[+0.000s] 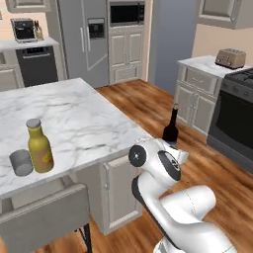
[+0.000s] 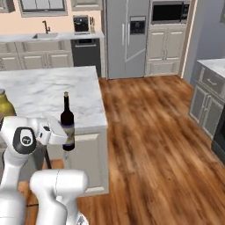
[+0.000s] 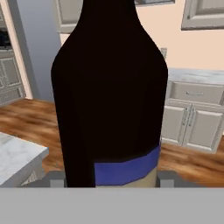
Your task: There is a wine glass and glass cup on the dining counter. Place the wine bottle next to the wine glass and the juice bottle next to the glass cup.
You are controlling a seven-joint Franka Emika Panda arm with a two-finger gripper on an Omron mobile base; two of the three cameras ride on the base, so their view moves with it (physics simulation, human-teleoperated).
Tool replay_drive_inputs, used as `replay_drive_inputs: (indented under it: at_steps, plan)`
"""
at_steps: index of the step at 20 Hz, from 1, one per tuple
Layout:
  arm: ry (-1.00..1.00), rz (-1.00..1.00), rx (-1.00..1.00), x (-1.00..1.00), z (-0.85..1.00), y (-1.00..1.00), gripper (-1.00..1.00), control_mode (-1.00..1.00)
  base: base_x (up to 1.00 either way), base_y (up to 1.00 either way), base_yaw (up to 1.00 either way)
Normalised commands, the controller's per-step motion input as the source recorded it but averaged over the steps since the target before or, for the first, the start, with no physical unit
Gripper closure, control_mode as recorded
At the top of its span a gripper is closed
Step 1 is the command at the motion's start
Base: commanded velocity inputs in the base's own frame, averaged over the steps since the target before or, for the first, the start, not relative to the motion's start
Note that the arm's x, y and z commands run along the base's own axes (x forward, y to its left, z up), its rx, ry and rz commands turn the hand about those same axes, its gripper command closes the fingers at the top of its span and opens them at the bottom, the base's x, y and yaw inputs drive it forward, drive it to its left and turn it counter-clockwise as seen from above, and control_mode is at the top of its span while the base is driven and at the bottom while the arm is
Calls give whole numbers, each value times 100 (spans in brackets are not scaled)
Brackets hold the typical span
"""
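Observation:
My gripper is shut on the wine bottle, a tall, nearly black bottle with a blue band low on its body. I hold it upright just off the near right corner of the dining counter, above the floor, also seen as the wine bottle. On the counter's near left part stands the amber juice bottle with its grey cap. The short grey glass cup stands close at its left. The juice bottle peeks in at the left edge of the right base view. The wine glass is out of view.
A grey stool stands against the counter's near side. To the right across the wooden floor are a dark stove and a small counter with a toaster. The fridge is at the back.

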Motion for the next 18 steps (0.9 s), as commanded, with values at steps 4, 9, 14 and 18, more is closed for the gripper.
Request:
replay_drive_inputs:
  at_steps: [4, 9, 14, 18]
  plan:
    - [0, 0, 0, 0, 0, 0, 100, 100, -73, 70, 0]
    - [0, 0, 0, 0, 0, 0, 100, 100, -66, 70, 0]
    - [0, 0, 0, 0, 0, 0, 100, 100, -52, 87, 0]
    - [0, 0, 0, 0, 0, 0, 100, 100, -45, 91, 4]
